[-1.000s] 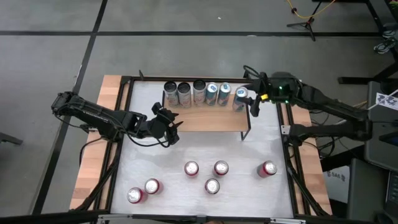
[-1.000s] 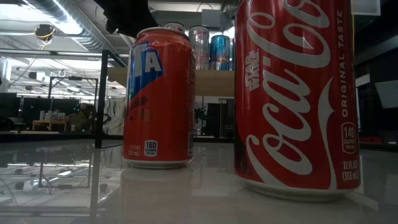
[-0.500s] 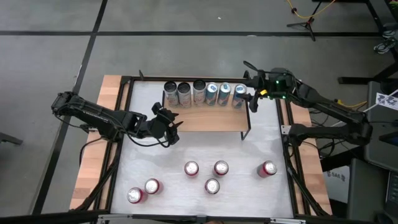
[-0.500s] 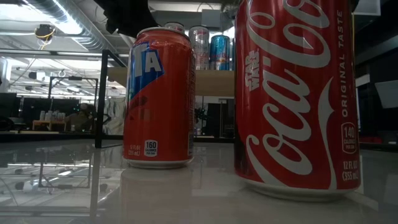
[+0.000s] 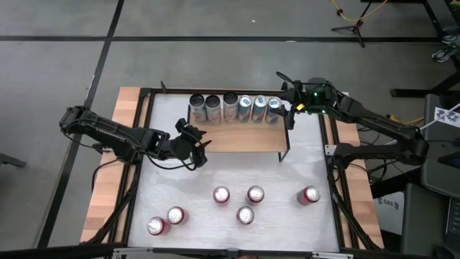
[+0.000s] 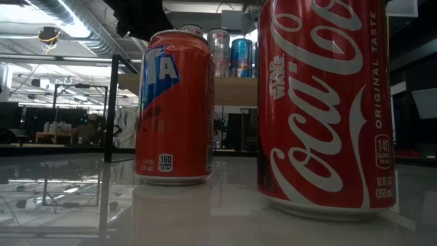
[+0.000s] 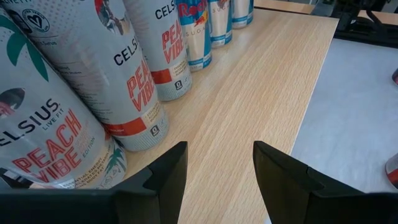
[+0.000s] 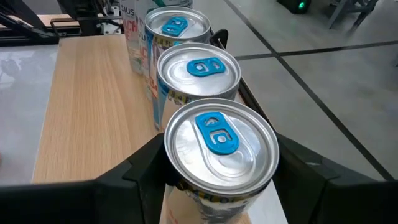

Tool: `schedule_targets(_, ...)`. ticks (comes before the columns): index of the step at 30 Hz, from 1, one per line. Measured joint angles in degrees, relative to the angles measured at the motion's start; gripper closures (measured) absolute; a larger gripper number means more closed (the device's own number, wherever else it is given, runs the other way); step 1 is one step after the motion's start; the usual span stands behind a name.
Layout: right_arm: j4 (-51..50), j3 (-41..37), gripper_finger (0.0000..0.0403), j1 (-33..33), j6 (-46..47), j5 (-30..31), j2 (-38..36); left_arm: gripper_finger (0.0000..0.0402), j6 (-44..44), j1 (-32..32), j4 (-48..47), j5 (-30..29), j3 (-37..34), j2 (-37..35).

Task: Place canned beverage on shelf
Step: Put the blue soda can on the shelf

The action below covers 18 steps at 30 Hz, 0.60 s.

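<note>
The shelf (image 5: 237, 139) has a light wood plank top and a black frame. It stands at the back of the table with a row of several tall cans. My right gripper (image 5: 287, 109) is shut on the silver, blue-tabbed can (image 5: 274, 109) at the right end of that row. In the right wrist view my gripper (image 8: 219, 183) has a finger on each side of that can (image 8: 217, 134), in line with two alike cans. Whether the can rests on the plank is hidden. My left gripper (image 5: 194, 147) is open and empty over the shelf's front left part (image 7: 249, 93).
Several red cans stand on the white table in front of the shelf, among them one (image 5: 221, 194), one (image 5: 255, 194) and one (image 5: 309, 195). In the low view a Fanta can (image 6: 174, 106) and a Coca-Cola can (image 6: 321, 102) stand close, hiding most of the shelf.
My right gripper has moved the silver can left and back, from off the row's right end into line with the other cans. The left arm has not moved.
</note>
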Motion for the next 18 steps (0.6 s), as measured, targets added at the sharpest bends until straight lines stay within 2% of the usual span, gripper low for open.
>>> schedule_targets(6,0.0,0.0,0.0174,0.0,0.1,0.0,0.1,0.0227,0.0,0.0,0.0,0.0,0.0,0.0)
schedule_targets(18,-1.3,-0.2,0.0116,0.0,0.4,0.2,0.3,0.0227,0.0,0.0,0.0,0.0,0.0,0.0)
